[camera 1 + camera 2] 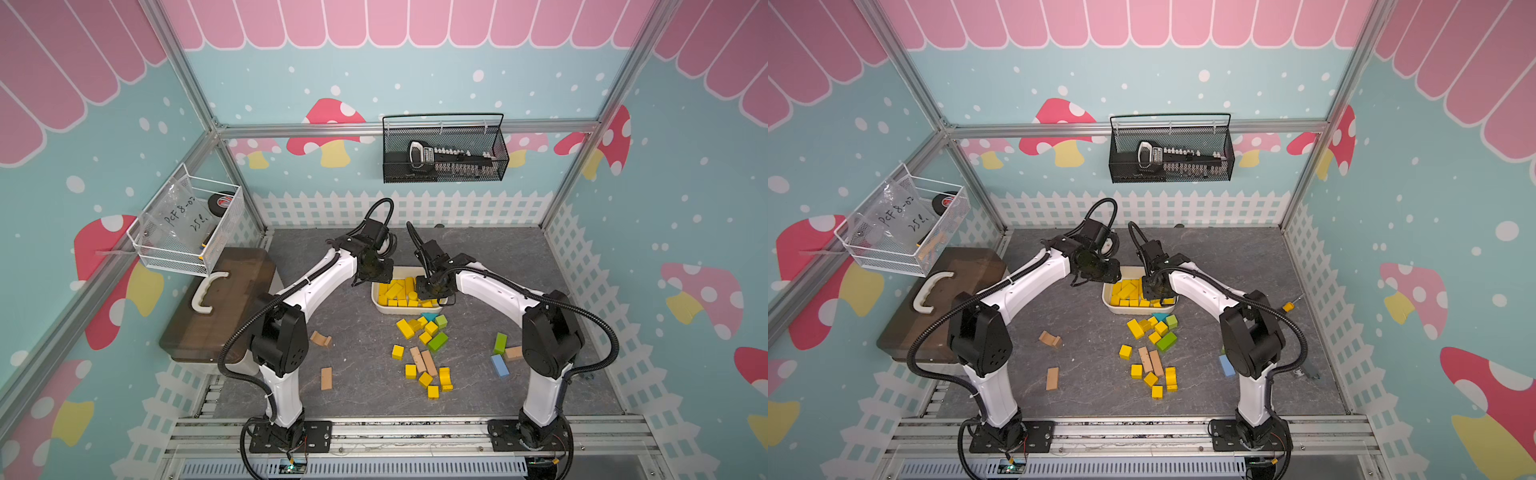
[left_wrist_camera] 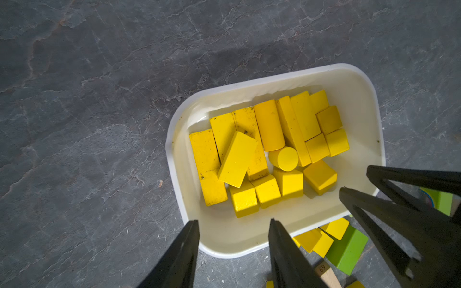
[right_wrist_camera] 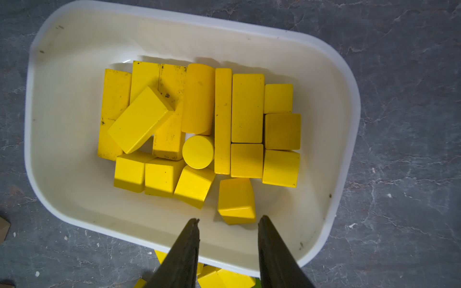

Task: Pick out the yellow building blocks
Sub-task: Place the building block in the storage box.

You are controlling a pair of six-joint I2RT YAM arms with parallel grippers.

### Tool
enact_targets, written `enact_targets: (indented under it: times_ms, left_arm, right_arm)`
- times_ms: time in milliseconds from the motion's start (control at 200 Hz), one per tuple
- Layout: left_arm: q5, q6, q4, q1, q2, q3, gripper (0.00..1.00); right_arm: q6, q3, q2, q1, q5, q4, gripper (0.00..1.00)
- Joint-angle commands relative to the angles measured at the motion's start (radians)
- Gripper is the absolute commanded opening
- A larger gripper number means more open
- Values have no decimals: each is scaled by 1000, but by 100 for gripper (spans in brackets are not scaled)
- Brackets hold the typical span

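Note:
Several yellow building blocks [image 3: 247,107] lie packed in a white tray [image 3: 174,21] at the table's middle, seen in both top views [image 1: 399,291] [image 1: 1127,291]. More yellow blocks [image 1: 404,328] lie loose on the table in front of the tray. My right gripper [image 3: 228,218] hangs open over the tray's near side, holding nothing. A tilted yellow cube [image 3: 237,199] rests in the tray just past its fingertips. My left gripper [image 2: 234,220] is open and empty above the tray's left corner [image 2: 212,249].
Green blocks [image 1: 437,341] [image 1: 500,343], a blue block [image 1: 500,365], a teal one [image 1: 430,316] and tan wooden blocks [image 1: 424,360] [image 1: 326,378] lie among the loose yellow ones. A brown case [image 1: 216,307] sits at the table's left. Wire baskets hang on the walls.

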Motion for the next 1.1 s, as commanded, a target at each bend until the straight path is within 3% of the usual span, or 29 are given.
enact_targets:
  times_ms: [0, 345, 701, 1096]
  left_arm:
    - [7, 17, -14, -3, -19, 3, 50]
    - [7, 17, -14, -3, -19, 4, 50]
    - [-4, 20, -17, -13, -18, 3, 50]
    - [-7, 23, -23, -18, -20, 11, 50]
  right_arm:
    - [-4, 8, 10, -3, -5, -2, 40]
    - [17, -102, -104, -3, -16, 28, 40]
    - [67, -367, -337, 12, -42, 88, 40]
    - [216, -645, -558, 172, -98, 53, 41]
